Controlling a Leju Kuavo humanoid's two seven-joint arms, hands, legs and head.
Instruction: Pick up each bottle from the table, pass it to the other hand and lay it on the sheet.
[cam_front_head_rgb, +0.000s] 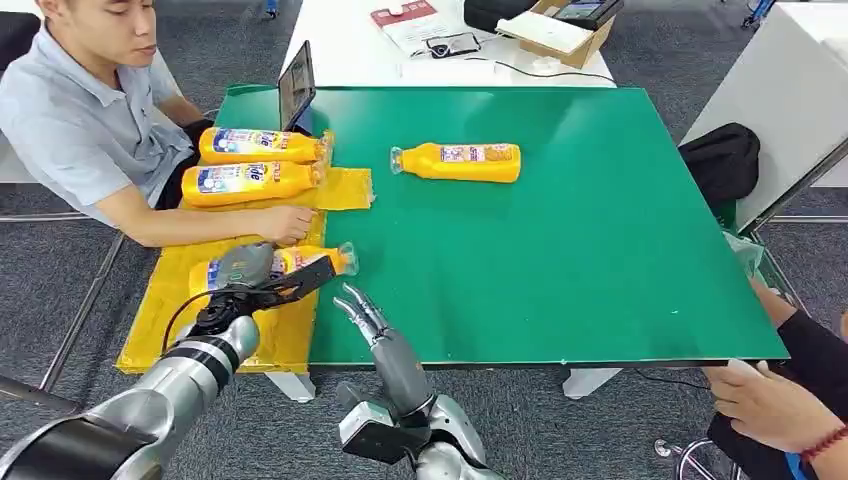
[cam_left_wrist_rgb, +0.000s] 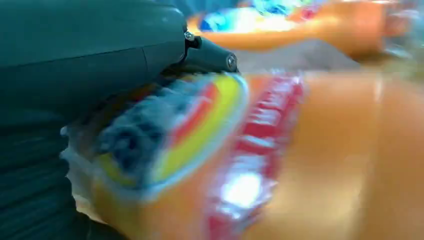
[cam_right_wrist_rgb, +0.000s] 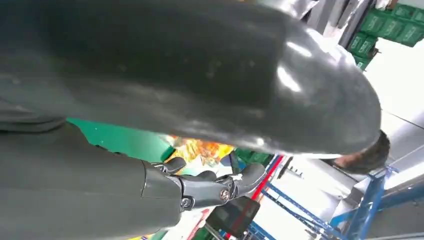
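The bottle (cam_front_head_rgb: 290, 263) in the left hand (cam_front_head_rgb: 245, 272) is lying on its side over the yellow sheet (cam_front_head_rgb: 170, 310), its clear cap end poking out past the fingertips toward the green mat (cam_front_head_rgb: 560, 250). The left hand is wrapping its fingers over the bottle's body; up close, the label (cam_left_wrist_rgb: 200, 135) is sitting right under the thumb, blurred. Whether the bottle is already resting on the sheet or is just above it, I cannot tell.

Just beyond those fingers a seated person's hand (cam_front_head_rgb: 285, 224) is pressing on the sheet, very near the bottle's far side. Past that hand two more bottles (cam_front_head_rgb: 262, 146) (cam_front_head_rgb: 255, 183) are lying side by side on the sheet's far part, and a small dark tablet (cam_front_head_rgb: 296, 88) is standing upright behind them.

The right hand (cam_front_head_rgb: 368, 315) is hovering at the table's near edge, beside the held bottle's cap, fingers slightly apart and holding nothing. Well beyond its fingertips a fourth bottle (cam_front_head_rgb: 458, 161) is lying alone on the open green mat, with broad bare green stretching away to its right.

Another person's hand (cam_front_head_rgb: 770, 405) is waiting off the table's near right corner. A black bag (cam_front_head_rgb: 722, 160) is sitting off the right edge.
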